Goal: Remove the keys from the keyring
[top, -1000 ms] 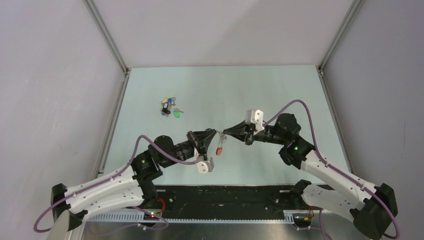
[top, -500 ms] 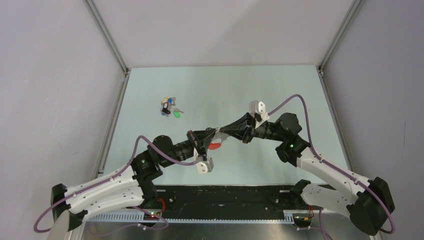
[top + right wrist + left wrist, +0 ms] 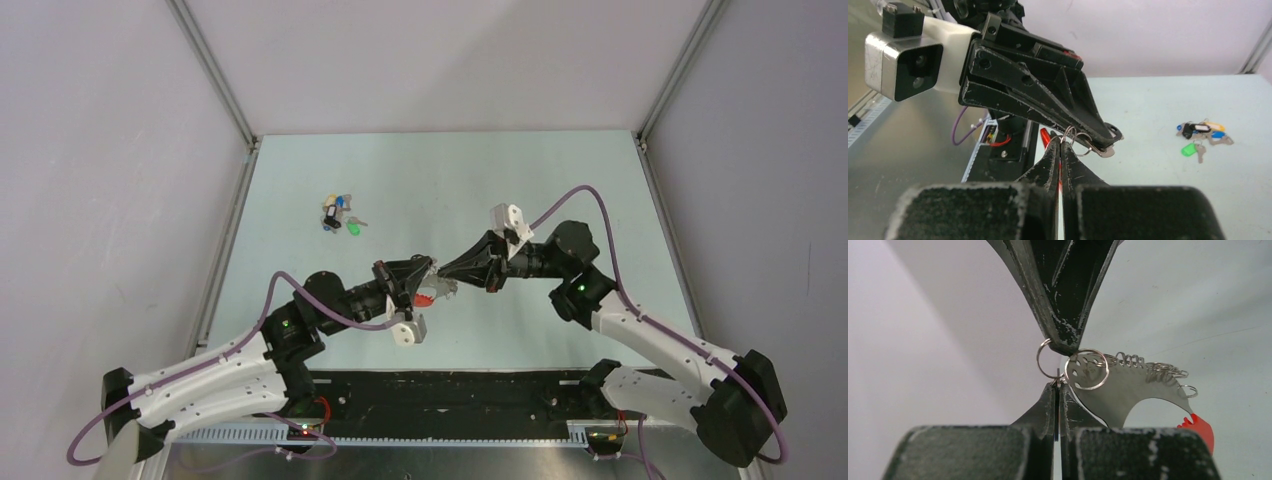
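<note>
The keyring is a curved silver crescent (image 3: 1128, 390) with a bright red end (image 3: 1200, 429), strung with several small wire rings; it hangs in the air between the grippers, red in the top view (image 3: 426, 297). My left gripper (image 3: 1057, 386) is shut on the joint of two wire rings (image 3: 1087, 371). My right gripper (image 3: 1062, 142) is shut on the same rings from the opposite side, tip to tip with the left gripper (image 3: 428, 272). The right gripper (image 3: 446, 270) shows in the top view. The keys (image 3: 338, 215), with blue, yellow and green heads, lie loose on the table at the far left, apart from the keyring.
The pale green table (image 3: 560, 180) is walled by grey panels with metal corner posts (image 3: 215, 75). A black strip (image 3: 450, 385) runs along the near edge by the arm bases. The key pile shows in the right wrist view (image 3: 1200, 135).
The red keyring end swung from hanging straight down to lying under the left gripper. The right gripper rolled and shifted slightly left and lower. Both stayed shut.
</note>
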Tool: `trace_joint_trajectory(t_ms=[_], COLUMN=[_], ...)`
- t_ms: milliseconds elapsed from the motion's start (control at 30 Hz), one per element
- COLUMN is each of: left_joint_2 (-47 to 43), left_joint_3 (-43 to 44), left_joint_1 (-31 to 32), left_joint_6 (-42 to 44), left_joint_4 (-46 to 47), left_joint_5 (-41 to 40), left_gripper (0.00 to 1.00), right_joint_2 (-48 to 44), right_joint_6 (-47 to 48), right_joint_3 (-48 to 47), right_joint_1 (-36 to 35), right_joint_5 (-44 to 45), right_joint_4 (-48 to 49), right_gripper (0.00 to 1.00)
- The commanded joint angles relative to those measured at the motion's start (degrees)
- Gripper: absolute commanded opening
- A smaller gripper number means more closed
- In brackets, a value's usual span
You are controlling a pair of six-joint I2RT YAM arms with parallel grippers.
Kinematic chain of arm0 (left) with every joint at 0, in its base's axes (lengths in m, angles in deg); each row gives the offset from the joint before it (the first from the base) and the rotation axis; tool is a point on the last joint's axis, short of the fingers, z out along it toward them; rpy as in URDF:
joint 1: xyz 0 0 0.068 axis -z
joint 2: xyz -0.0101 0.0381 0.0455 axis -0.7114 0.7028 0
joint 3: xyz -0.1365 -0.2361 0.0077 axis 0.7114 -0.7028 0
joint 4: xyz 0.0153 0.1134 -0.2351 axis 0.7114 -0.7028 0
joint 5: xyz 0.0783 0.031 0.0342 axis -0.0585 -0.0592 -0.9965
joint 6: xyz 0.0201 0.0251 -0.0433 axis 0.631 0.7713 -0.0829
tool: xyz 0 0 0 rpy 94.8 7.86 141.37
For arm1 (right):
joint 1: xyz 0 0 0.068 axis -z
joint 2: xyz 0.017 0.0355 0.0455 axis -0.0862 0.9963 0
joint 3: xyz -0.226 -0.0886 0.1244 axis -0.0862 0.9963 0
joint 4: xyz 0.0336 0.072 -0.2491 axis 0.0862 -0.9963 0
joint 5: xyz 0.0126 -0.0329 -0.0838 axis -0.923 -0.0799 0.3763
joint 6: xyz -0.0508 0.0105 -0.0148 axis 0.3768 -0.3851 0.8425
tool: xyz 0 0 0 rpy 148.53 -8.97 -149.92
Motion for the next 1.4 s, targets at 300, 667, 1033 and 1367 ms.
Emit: trace_joint_trajectory(t_ms=[300,667,1033,1367], left_joint_2=[-1.4,-0.7,0.5,1.7], left_joint_3=[1.9,1.3,1.2,2.7], left_joint_1=[-0.9,-1.1,-1.0,-1.1], left_joint_6=[-1.8,-1.1,-1.3,-4.6], left_joint_4=[1.1,1.3,1.2,1.0], left_joint_5=[-1.9,0.1,0.9,-3.0], left_gripper=[0.00,0.00,0.00,0.00], right_joint_2=[4.3,9.5,13.3,16.0], right_joint_6=[3.7,3.7,6.3,14.4], right_joint_3=[-10.0,-15.1,-19.5,-22.9], right_joint_1=[0.8,1.6,-1.4,-3.4], right_joint_5=[-7.2,-6.3,-0.7,0.9], right_joint_4=[-16.1,-25.6,-32.4,-42.4], right_gripper=[0.00,0.00,0.00,0.00])
